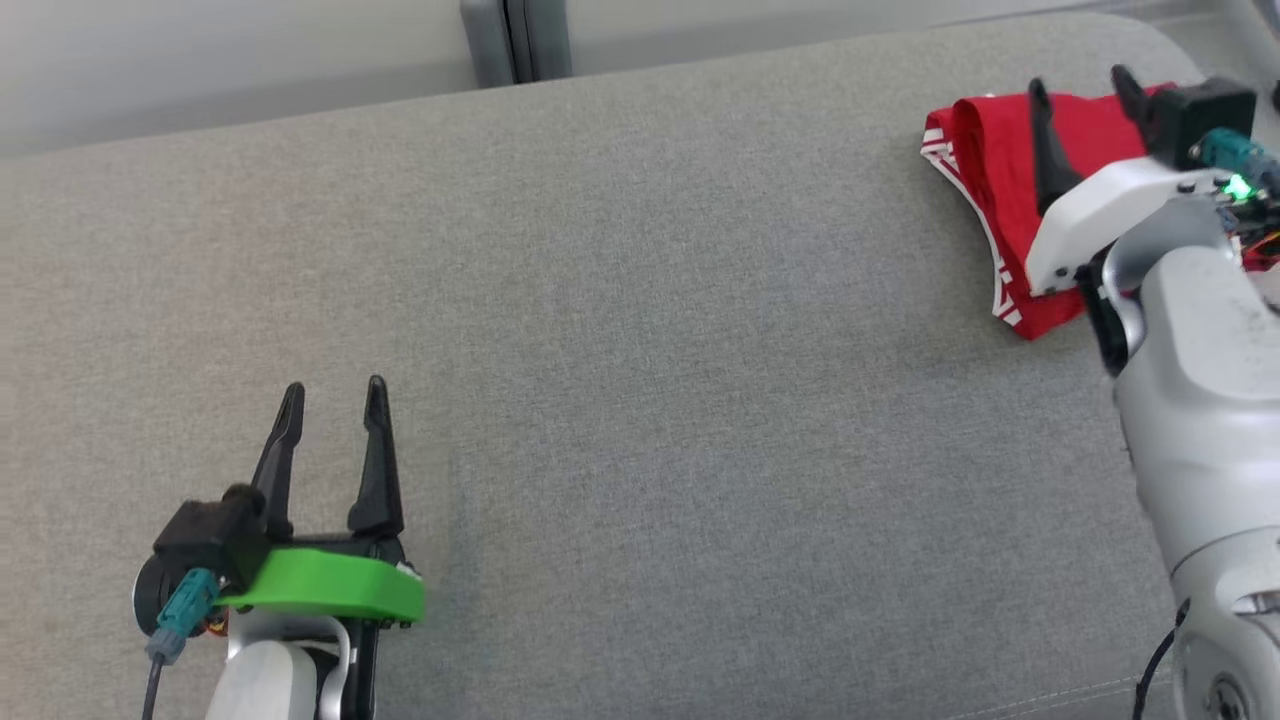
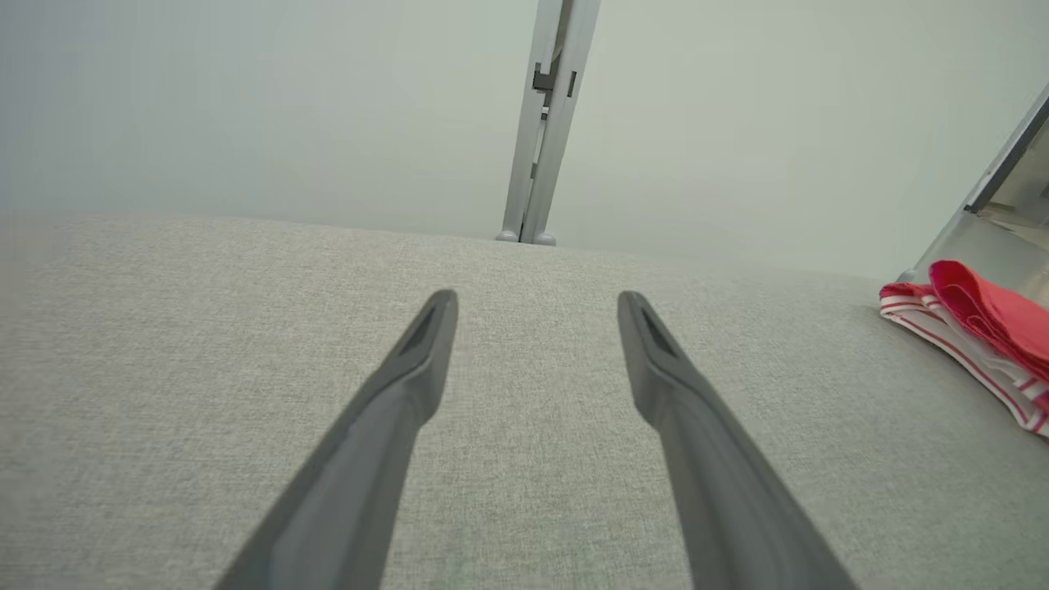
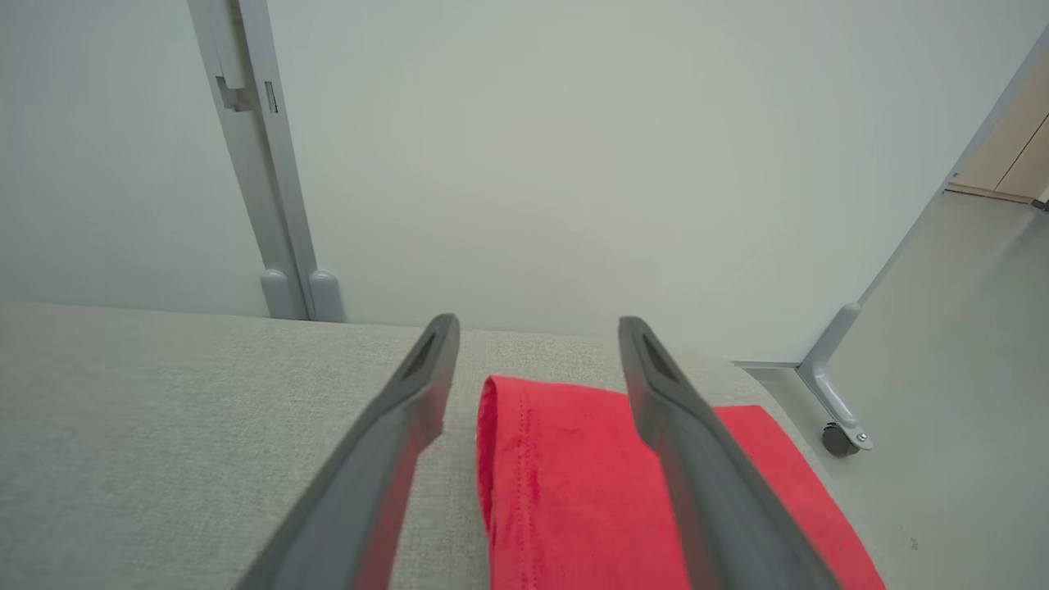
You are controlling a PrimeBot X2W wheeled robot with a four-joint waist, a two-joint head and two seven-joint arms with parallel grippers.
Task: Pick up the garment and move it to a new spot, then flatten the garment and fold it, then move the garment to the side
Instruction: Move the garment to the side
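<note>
Garment (image 1: 1000, 170) location: far right end of the grey fabric surface (image 1: 700, 350), close to its back edge and its rounded right corner. It lay folded into a compact red bundle, with a white, red-striped band running along its left and lower edge.

Left side: the left gripper (image 1: 335, 388) was positioned low over the near left part of the surface, fingers pointing toward the back edge. Its jaws stood wide apart with only bare fabric between them. A bright green bracket (image 1: 330, 590) sat at its wrist. This gripper was well apart from the garment, which appeared at the far right edge of the left wrist view.

Centre: the middle of the surface was plain grey weave. Behind the back edge stood a pale wall panel with a grey upright post (image 1: 515, 40).

Right side: the right gripper (image 1: 1080, 80) was over the garment, fingers pointing toward the back edge. Its jaws were spread wide and clamped on nothing. In the right wrist view the rounded red fold lay between the two fingers, and the right-hand finger crossed over the cloth. Whether either finger touched the cloth could not be determined. A small green light (image 1: 1238, 187) glowed on the right wrist. Beyond the right corner, a grey panel foot with a castor (image 3: 836, 426) rested on the floor.
</note>
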